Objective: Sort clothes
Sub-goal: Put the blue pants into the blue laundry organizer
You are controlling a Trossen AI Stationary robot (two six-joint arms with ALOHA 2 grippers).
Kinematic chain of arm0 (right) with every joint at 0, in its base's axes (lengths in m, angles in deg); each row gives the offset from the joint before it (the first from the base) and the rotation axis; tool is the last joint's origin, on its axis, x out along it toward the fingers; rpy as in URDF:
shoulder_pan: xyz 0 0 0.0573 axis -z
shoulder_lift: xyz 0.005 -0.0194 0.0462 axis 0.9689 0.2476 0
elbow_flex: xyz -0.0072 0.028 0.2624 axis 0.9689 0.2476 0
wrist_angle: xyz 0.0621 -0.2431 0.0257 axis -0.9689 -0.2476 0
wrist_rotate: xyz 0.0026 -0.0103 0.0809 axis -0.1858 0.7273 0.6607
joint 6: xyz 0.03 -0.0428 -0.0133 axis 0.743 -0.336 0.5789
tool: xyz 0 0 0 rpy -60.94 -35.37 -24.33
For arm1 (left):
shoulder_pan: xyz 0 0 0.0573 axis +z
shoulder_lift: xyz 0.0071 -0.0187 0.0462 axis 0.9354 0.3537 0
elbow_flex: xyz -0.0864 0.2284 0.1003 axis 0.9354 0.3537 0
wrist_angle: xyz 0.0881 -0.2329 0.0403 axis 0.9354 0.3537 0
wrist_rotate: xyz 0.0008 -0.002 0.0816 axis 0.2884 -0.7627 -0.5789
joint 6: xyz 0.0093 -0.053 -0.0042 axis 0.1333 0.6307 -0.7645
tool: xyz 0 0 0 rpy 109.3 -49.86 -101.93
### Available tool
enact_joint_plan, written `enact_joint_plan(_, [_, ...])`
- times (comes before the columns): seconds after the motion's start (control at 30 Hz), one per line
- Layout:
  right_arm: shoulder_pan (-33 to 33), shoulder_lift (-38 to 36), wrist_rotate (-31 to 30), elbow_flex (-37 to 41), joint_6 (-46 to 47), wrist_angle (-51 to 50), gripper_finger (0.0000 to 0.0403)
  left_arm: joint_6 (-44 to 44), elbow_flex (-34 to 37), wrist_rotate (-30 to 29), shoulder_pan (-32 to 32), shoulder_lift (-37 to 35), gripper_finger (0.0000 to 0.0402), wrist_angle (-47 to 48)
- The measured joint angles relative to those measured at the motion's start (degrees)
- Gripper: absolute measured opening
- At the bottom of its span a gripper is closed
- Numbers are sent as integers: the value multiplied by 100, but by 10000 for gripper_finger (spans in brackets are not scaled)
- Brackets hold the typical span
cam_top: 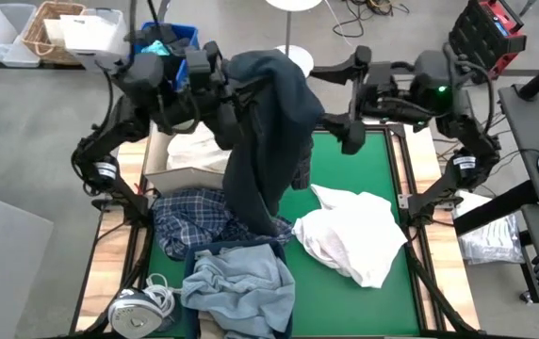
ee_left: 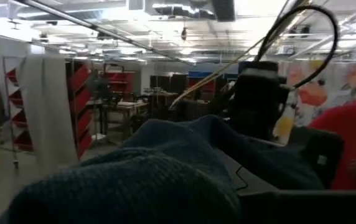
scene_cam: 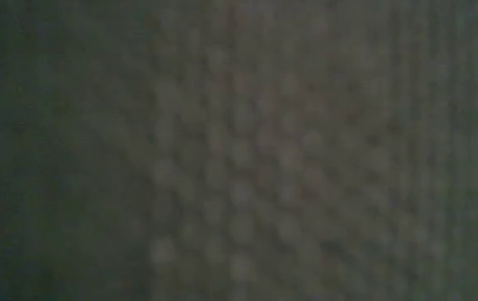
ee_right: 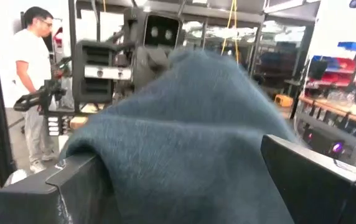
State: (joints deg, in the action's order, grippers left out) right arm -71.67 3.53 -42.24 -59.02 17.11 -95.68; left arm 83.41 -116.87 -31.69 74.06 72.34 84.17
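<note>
The work surface is a green mat on a light wooden table, standing on a grey floor. Beyond the table the wrist views show an open workshop with ceiling lights, red shelving and benches. A person in a white shirt stands in the background of the right wrist view; a red sleeve shows at the edge of the left wrist view.

Garments on the mat: a white shirt crumpled right of centre, a blue-white plaid shirt at the left, light blue denim at the near edge, and another white garment in a box under the left arm.

The dark navy garment hangs above the mat, draped from the left gripper down onto the plaid shirt. It covers that gripper's fingers, so their state cannot be determined. The right gripper sits beside the hanging cloth; in its wrist view the fingers stand apart with navy cloth between them.

The low view is fully obstructed by fabric against the lens.
</note>
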Motion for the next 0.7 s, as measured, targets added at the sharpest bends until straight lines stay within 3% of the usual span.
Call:
enact_joint_plan(0.13, [1, 44, 82, 2, 190, -146, 380, 28, -3, 62, -1, 133, 0, -293])
enact_joint_plan(0.3, [-3, 296, 143, 15, 93, -760, 380, 355, 9, 728, 4, 322, 0, -604])
enact_joint_plan(0.53, [-16, 519, 143, 7, -244, -434, 379, 834, -20, 1216, -11, 429, 0, -978])
enact_joint_plan(0.7, [-14, 641, 129, 11, -509, -340, 336, 1170, -22, 1772, -11, 499, 0, -1027])
